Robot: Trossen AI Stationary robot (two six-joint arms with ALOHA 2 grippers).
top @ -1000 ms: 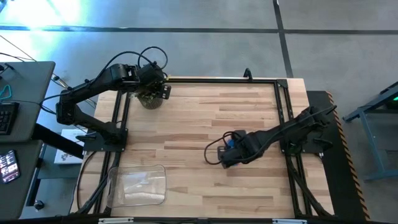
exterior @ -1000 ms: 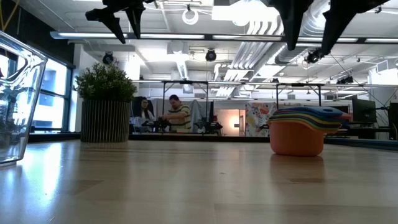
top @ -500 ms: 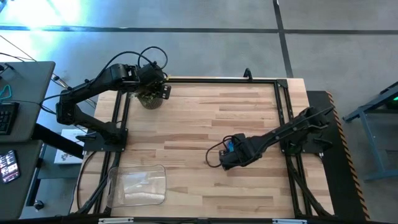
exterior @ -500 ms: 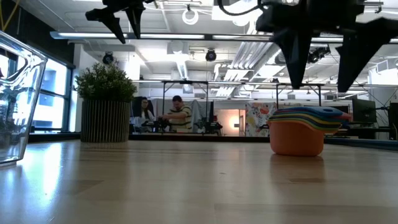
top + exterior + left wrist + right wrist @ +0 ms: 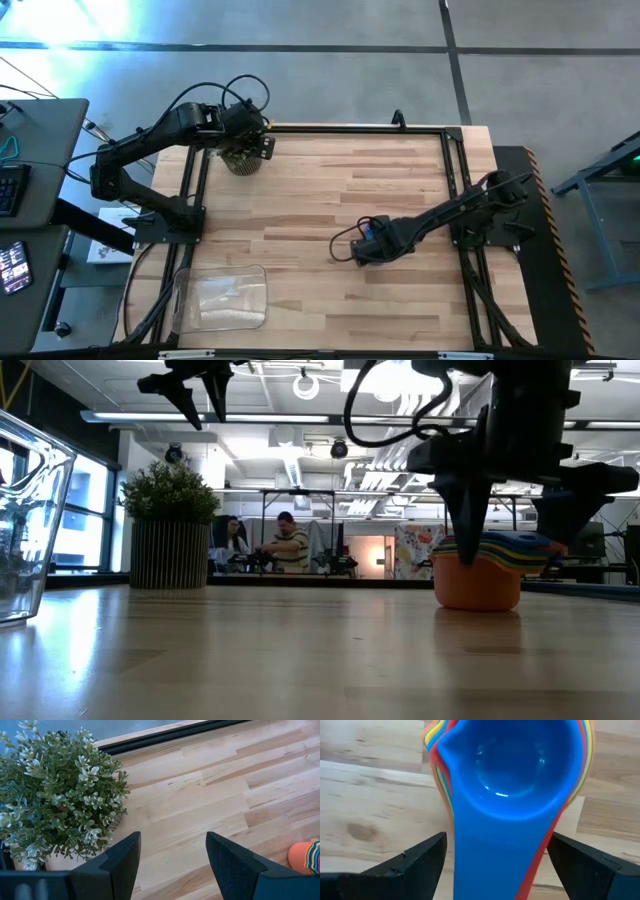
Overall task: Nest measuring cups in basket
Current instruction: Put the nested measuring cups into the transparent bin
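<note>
Right gripper [image 5: 497, 865] jaws wide open, holding nothing, straddling the nested measuring cups [image 5: 510, 785]; the blue top cup's flat handle runs back between the fingers, the bowl just ahead of the tips. Stack looks light, stiff, slick plastic, so probably best pinched across the handles or rims. Left gripper [image 5: 172, 860] open and empty beside the potted plant [image 5: 55, 795], clear basket [image 5: 222, 298] well apart

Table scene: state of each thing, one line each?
Measuring cups: stacked together on the table, outside the basket.
Basket: on the table, no cups in it.
Potted plant: upright.
Right gripper: open, fingers either side of the cup stack.
Left gripper: open, holding nothing, raised beside the plant.
</note>
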